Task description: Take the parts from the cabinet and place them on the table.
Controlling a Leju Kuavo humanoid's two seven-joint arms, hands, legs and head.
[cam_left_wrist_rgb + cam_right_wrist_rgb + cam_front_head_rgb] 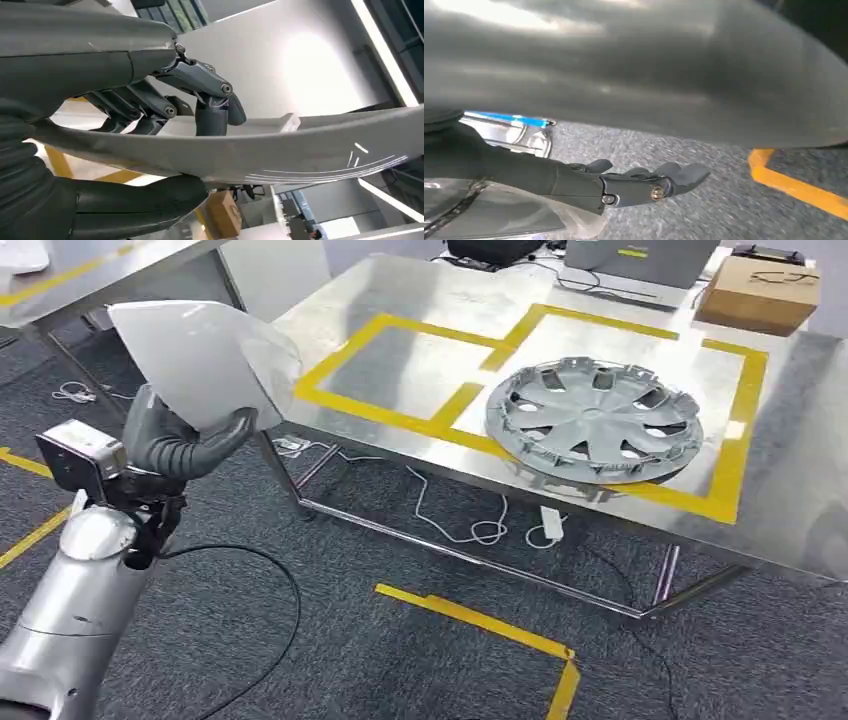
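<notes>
Left robot hand (pixel 180 440) has a pale grey panel (pixel 195 355) clamped by its lower edge, thumb under and fingers (pixel 210 95) over, so the panel sticks up above the hand and off the floor. The desk (pixel 420 300) is just past it, with one yellow-taped box bare, probably its spot. A hubcap (pixel 592 418) already fills the next box. Right robot hand (pixel 634 185) hangs slack, fingers loose, holding nothing.

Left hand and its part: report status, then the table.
Left hand grips the grey panel, raised, short of the table. Right hand open, holds nothing. Wheel cover already on the table; the taped square beside it is free.
</notes>
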